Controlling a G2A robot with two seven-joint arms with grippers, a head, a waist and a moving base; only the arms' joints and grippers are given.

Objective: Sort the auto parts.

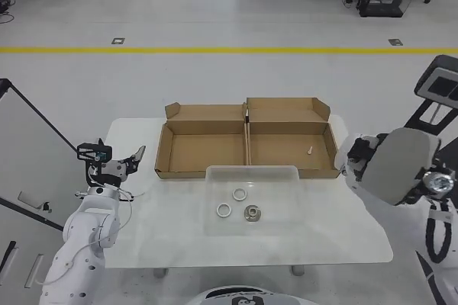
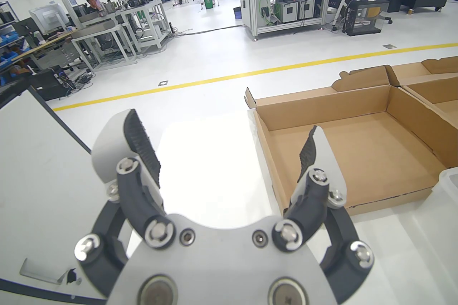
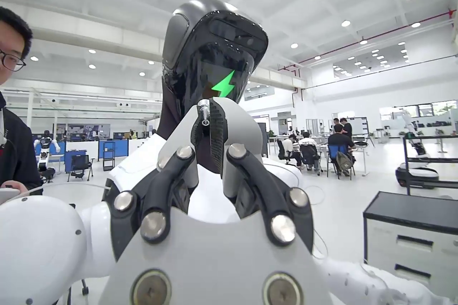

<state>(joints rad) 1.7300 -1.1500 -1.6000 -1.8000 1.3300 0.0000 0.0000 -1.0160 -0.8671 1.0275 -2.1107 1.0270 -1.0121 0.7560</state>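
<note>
"Grippers, from your left?"
"Your left gripper [image 2: 222,122] hangs spread wide, empty, beside the left box [image 1: 198,152]. Rings [image 1: 224,210] wait in the clear tray [image 1: 214,172], probably unsorted."
"And your right?"
"Right gripper [image 3: 209,110] pinches a small screw [image 3: 203,105], lifted clear, likely bound for the right box [image 1: 278,152], where one bolt [image 1: 308,149] lies."

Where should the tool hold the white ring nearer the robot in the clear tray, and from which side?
Probably from straight above: one finger inside the hole of the white ring, one outside, pinching its rim. It lies flat in the clear tray, whose walls would likely block a sideways approach.
</note>
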